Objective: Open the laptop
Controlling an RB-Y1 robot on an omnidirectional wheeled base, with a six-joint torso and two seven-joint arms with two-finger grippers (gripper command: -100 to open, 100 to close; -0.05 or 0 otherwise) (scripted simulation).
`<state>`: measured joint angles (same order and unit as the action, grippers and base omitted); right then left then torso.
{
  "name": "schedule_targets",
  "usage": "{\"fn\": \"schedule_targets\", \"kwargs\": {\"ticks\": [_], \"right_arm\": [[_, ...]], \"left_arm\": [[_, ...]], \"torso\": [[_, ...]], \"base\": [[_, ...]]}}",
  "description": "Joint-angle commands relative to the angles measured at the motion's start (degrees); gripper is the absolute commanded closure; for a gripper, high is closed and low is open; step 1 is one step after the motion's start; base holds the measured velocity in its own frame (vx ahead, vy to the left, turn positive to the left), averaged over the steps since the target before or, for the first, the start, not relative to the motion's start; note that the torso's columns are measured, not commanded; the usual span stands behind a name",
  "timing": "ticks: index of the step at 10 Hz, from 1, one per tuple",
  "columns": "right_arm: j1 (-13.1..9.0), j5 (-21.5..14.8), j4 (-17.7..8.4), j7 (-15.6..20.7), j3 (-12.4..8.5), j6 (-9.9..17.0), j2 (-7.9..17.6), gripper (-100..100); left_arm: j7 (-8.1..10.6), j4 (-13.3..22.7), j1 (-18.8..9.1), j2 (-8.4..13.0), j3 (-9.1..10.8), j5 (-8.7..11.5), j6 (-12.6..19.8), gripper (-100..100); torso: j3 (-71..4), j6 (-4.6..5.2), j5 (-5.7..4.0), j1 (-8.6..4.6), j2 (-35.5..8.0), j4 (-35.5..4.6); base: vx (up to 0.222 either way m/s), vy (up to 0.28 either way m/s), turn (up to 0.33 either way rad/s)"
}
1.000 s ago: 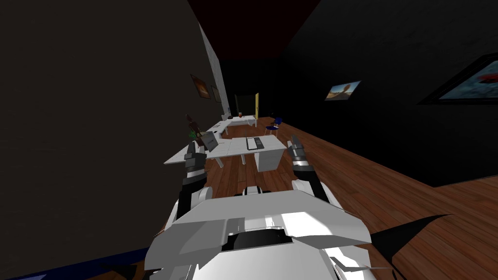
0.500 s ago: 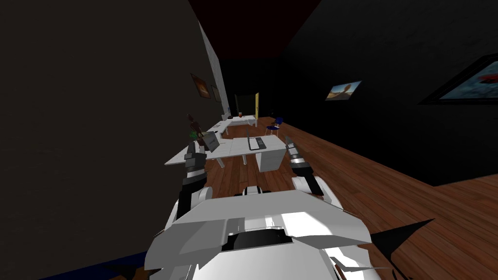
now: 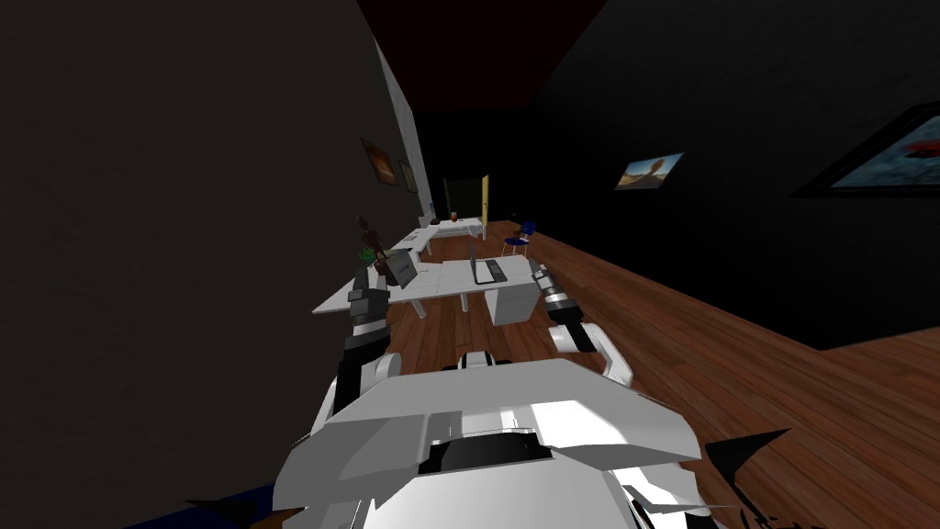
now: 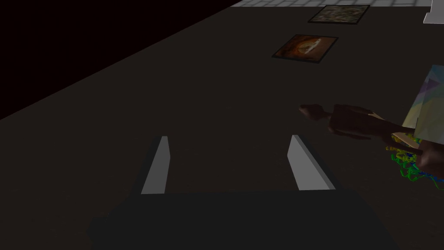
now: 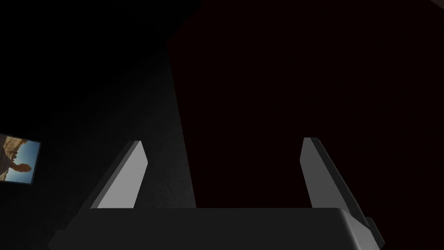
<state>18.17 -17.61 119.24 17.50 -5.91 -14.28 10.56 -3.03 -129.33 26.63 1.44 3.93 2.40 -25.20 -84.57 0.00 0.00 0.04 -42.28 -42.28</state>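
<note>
**Inspector A:** Where is the task's item sitting, and how is it presenting?

**Inspector B:** The small dark-and-grey laptop is sitting on the white flat-topped desk, just right of the centre of the head frame. Its dark keyboard deck is lying flat. The thin grey lid is standing up along the deck's left edge, seen nearly edge-on.

**Inspector A:** And the claws?

**Inspector B:** The right gripper is hanging just right of the laptop, by the desk's right end. I cannot tell whether it is touching anything. Its two light grey blade fingers are standing wide apart, gripping nothing. The left gripper is showing left of centre, by the desk's left end, its fingers likewise spread and empty. A brown slender figurine is showing beyond one of its fingertips.
</note>
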Motion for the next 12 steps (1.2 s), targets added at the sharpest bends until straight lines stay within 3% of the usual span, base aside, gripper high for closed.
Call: {"fn": "schedule_targets", "kwargs": {"ticks": [1,2,3,5,6,9,10,11,12], "right_arm": [[-2.3,-4.1,-2.2,2.7,-0.7,1.5,0.6,-100],[-3.8,-5.8,-3.9,4.4,-1.2,2.4,0.9,-100],[-3.8,-6.8,-3.9,4.4,-1.2,2.4,0.9,-100],[-7.1,-10.7,-7.2,7.8,-2.2,4.2,1.4,-100],[-7.1,-11.9,-7.2,7.8,-2.2,4.2,1.4,-100],[-10.4,-16.8,-10.8,11.3,-3.2,6.1,1.7,-100],[-10.4,-17.2,-10.8,11.3,-3.2,6.1,1.7,-100],[-12.1,-19.5,-12.7,13.1,-3.8,7.0,1.8,-100],[-12.1,-19.8,-12.7,13.1,-3.8,7.0,1.8,-100]], "left_arm": [[0.0,0.0,0.0,0.0,0.0,0.0,0.0,0],[0.0,0.0,0.0,0.0,0.0,0.0,0.0,0],[0.0,0.0,0.0,0.0,0.0,0.0,0.0,0],[0.0,0.0,0.0,0.0,0.0,0.0,0.0,0],[0.0,0.0,0.0,0.0,0.0,0.0,0.0,0],[0.0,0.0,0.0,0.0,0.0,0.0,0.0,0],[0.0,0.0,0.0,0.0,0.0,0.0,0.0,0],[0.0,0.0,0.0,0.0,0.0,0.0,0.0,0],[0.0,0.0,0.0,0.0,0.0,0.0,0.0,0]], "torso": [[0.0,0.0,0.01,-0.02,0.0,0.0],[0.0,0.0,0.0,-0.04,0.0,0.0],[0.0,0.0,0.03,0.08,0.0,0.0],[0.0,0.0,-0.02,-0.1,0.0,0.0],[0.0,0.0,0.0,-0.01,0.0,0.0],[0.0,0.0,-0.01,-0.09,0.0,0.0],[0.0,0.0,-0.01,-0.08,0.0,0.0],[0.0,0.0,-0.01,-0.08,0.0,0.0],[0.0,0.0,0.0,-0.02,0.0,0.0]], "base": [[0.027,0.067,-0.013],[0.027,0.109,-0.021],[0.021,0.08,-0.009],[0.028,0.083,-0.018],[0.014,0.086,-0.007],[0.022,0.074,-0.012],[0.02,0.06,-0.008],[0.017,0.072,-0.014],[0.014,0.063,-0.007]]}}
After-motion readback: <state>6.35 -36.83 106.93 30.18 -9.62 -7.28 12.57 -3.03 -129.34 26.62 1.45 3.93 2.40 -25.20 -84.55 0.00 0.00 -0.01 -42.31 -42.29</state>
